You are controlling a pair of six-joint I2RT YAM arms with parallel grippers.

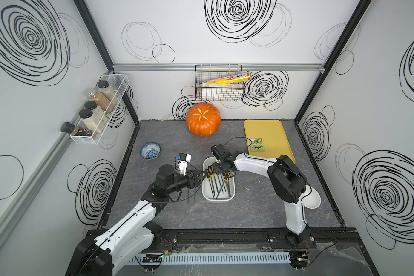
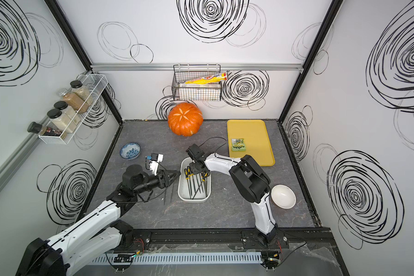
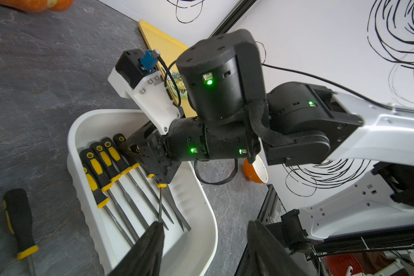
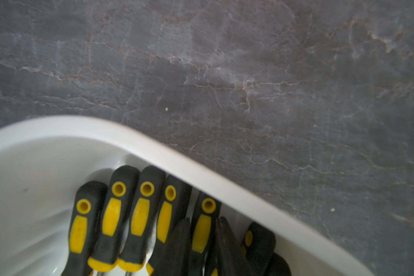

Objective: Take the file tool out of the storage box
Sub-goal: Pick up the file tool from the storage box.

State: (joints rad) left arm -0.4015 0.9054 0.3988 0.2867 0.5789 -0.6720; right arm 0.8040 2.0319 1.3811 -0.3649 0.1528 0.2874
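Several files (image 1: 216,181) lie in the storage box (image 1: 218,200); this removal has barely begun.
In both top views the right hand (image 1: 224,174) dips into the box mid-worktop (image 2: 225,215), with loose files (image 1: 188,197) just beside it. Left wrist: the left hand (image 3: 204,236) gapes empty near the rim. Right wrist: fingers (image 4: 177,246) flank one file handle (image 4: 202,229); whether they are clamped on it I cannot tell.

Left arm (image 1: 134,215) holds jaws apart; right arm (image 1: 251,162) dips, jaws nearly together.
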